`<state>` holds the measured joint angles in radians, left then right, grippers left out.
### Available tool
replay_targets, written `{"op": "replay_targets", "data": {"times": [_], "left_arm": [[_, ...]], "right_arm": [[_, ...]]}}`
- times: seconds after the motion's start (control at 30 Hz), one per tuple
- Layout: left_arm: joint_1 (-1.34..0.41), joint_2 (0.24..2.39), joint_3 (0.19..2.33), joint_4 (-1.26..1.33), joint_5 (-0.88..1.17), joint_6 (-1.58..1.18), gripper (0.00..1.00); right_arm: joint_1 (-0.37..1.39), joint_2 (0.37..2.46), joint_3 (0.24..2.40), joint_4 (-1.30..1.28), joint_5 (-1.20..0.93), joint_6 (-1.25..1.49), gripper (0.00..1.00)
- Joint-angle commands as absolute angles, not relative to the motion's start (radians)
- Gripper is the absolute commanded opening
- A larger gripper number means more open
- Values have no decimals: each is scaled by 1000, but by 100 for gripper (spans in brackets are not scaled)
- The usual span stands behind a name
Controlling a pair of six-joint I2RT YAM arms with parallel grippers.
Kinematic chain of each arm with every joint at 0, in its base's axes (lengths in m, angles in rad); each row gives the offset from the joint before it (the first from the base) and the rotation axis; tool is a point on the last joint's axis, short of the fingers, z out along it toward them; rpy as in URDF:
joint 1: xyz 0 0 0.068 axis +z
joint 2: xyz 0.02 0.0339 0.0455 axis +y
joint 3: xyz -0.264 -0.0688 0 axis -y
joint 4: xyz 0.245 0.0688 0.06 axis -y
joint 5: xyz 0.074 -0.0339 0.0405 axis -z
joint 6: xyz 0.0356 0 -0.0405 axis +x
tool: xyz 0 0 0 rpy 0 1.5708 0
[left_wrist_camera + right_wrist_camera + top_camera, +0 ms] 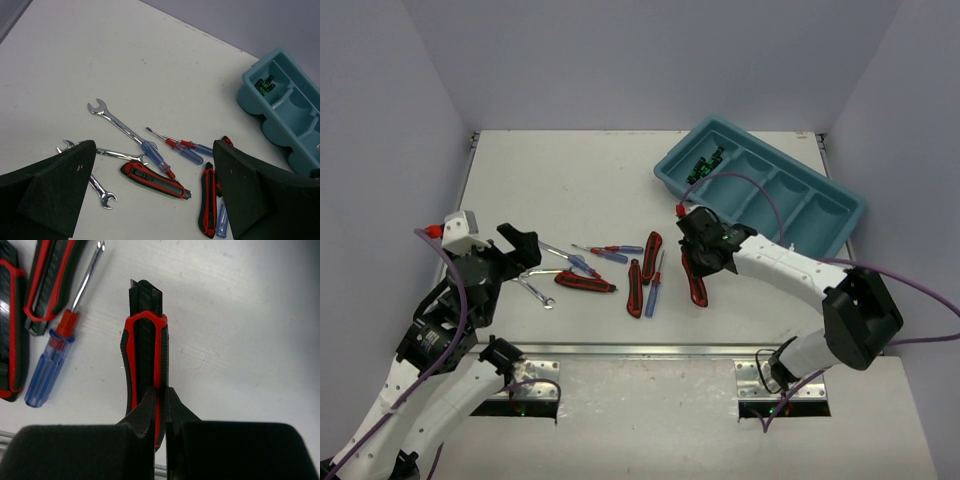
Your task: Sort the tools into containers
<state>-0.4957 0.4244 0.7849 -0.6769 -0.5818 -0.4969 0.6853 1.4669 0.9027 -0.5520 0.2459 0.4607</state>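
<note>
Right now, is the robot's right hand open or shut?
Shut. The right hand pinches the red-and-black utility knife by its handle, with its two black fingertips almost touching.

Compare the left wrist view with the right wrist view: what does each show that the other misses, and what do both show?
Only the left wrist view: three silver wrenches, the teal tray with black-and-green batteries in its end compartment, and the open left gripper.
Only the right wrist view: the right gripper shut on a red-and-black utility knife, seen close up.
Both: a blue-handled screwdriver lying beside other utility knives on the white table.
</note>
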Motion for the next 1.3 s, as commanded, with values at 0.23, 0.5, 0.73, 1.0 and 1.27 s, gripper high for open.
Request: {"op": "replay_targets", "data": {"times": [0.23, 0.5, 0.73, 1.0, 1.27], "left_arm": [[-488, 422, 787, -640, -580, -483, 100], [-488, 415, 785, -640, -581, -483, 100], [-489, 409, 785, -641, -584, -485, 100], [-488, 403, 787, -644, -592, -487, 100], [-488, 410, 790, -644, -594, -488, 100]], "right_arm": [[438, 1459, 1171, -546, 198, 411, 0], [197, 1625, 1399, -518, 169, 460, 0], [19, 1811, 1560, -417, 67, 638, 0], [6, 1956, 1763, -533, 68, 662, 52], [182, 1809, 1721, -595, 20, 476, 57]]}}
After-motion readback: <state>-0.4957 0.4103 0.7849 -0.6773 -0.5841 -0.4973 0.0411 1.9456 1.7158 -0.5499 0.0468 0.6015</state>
